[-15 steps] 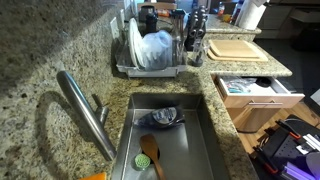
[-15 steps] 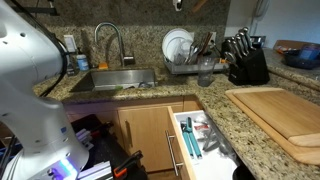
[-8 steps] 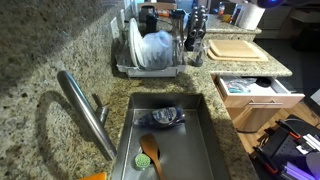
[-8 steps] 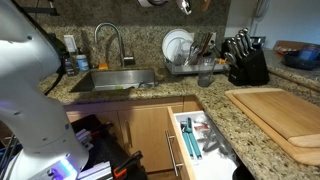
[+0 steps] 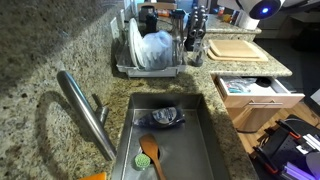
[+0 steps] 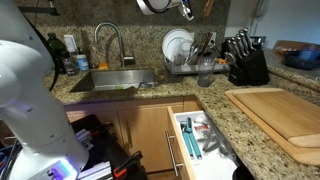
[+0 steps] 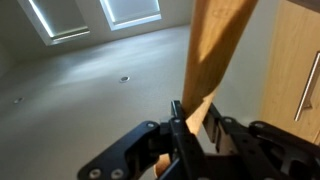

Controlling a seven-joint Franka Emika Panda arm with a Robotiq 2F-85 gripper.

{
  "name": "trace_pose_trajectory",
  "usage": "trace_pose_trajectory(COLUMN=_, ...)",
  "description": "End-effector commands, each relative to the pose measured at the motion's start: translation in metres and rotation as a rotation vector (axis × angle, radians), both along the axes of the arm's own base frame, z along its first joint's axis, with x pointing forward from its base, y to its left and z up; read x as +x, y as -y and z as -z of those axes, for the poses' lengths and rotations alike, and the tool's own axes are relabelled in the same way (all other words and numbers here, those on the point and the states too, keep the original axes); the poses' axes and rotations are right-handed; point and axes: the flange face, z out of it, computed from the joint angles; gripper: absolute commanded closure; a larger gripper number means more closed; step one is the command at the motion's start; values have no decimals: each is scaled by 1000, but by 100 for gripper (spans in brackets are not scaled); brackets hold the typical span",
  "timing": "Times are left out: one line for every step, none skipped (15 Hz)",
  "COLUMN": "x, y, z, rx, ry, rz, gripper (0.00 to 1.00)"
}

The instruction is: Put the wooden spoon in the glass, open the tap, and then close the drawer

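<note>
- At the top edge of an exterior view, the gripper [image 6: 178,7] hangs high above the dish rack [image 6: 185,62], well clear of the counter. Only its lower end is in frame.
- Left side of that view: the arm [image 6: 25,90], bulky white links rising out of frame.
- Upper right corner of an exterior view: the wrist end [image 5: 262,8], blue light on it.
- Wrist view: the camera looks up at the ceiling and a wood cabinet door [image 7: 295,70]. The gripper [image 7: 192,118] sits lower centre, fingers pinched together, a wooden handle visibly in the grip.
- Lower centre: the wooden spoon [image 5: 150,150] lies flat in the sink [image 5: 208,140], right beside the green utensil [image 5: 143,159].
- Lower left: the tap [image 5: 85,112], spout running diagonally beside the sink's left rim.
- Right of centre: the drawer [image 5: 250,92] stands pulled out with contents showing. It is open in both exterior views [image 6: 195,140].
- Centre frame: the glass [image 6: 205,72], upright on the counter in front of the rack.
</note>
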Motion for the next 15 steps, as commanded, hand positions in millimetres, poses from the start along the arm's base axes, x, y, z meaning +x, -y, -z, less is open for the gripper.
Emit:
trace_pose_trajectory(x=8, y=-9, z=17, rx=-58, ry=0, rz=-14, gripper=94)
trace_pose_trajectory(x=12, y=-14, z=28, rx=-84, ry=-12, rz=-31, gripper=94)
trace_pose_trajectory(x=13, y=-17, z=40, rx=-111, ry=-24, rz=-47, gripper=94)
trace_pose_trajectory(x=15, y=-22, z=48, rx=-131, ry=-32, rz=-63, gripper=94)
trace_pose_trajectory(x=15, y=-22, z=60, rx=-158, ry=-48, rz=-75, gripper=94)
trace_pose_trajectory(x=16, y=-23, z=69, rx=-180, ry=-55, rz=-83, gripper=94)
trace_pose_trajectory(x=14, y=-17, z=76, rx=-199, ry=-68, rz=-84, gripper=94)
trace_pose_trajectory(x=13, y=-13, z=84, rx=-214, ry=-78, rz=-82, gripper=94)
trace_pose_trajectory(x=18, y=-22, z=77, rx=-167, ry=-79, rz=-87, gripper=75)
trace_pose_trajectory(x=17, y=-18, z=83, rx=-179, ry=-87, rz=-84, gripper=75)
trace_pose_trajectory(x=17, y=-14, z=87, rx=-184, ry=-93, rz=-81, gripper=75)
trace_pose_trajectory(x=17, y=-13, z=87, rx=-186, ry=-94, rz=-80, gripper=94)
trace_pose_trajectory(x=19, y=-8, z=93, rx=-197, ry=-95, rz=-70, gripper=94)
trace_pose_trajectory(x=19, y=-4, z=99, rx=-196, ry=-104, rz=-61, gripper=94)
trace_pose_trajectory(x=19, y=3, z=107, rx=-197, ry=-116, rz=-47, gripper=94)
